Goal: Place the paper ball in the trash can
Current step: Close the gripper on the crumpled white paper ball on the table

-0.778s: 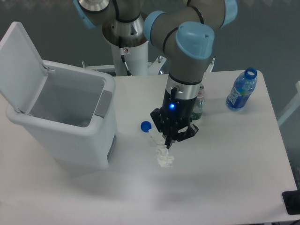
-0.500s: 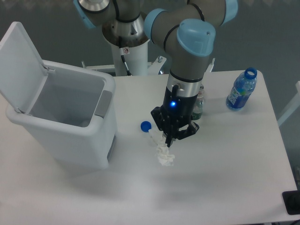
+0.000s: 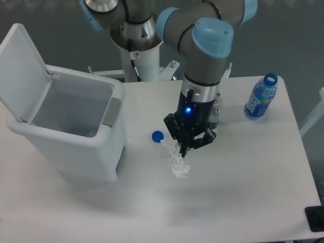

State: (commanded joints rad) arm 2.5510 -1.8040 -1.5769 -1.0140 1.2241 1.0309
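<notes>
The paper ball [image 3: 179,167] is a lumpy white wad hanging just below my gripper [image 3: 183,154], near the middle of the white table. The gripper points down at a tilt and is shut on the top of the ball, holding it at or barely above the tabletop. The trash can [image 3: 66,154] is a large white bin at the left with its flip lid [image 3: 23,71] standing open and its grey interior showing. The bin is well to the left of the gripper.
A blue bottle cap [image 3: 157,135] and a small flat white scrap [image 3: 166,147] lie just left of the gripper. A small clear bottle [image 3: 214,115] stands behind the arm. A blue bottle [image 3: 260,98] stands at the far right. A black object [image 3: 315,218] is at the bottom right corner.
The gripper has shifted slightly right, and the paper ball has moved with it.
</notes>
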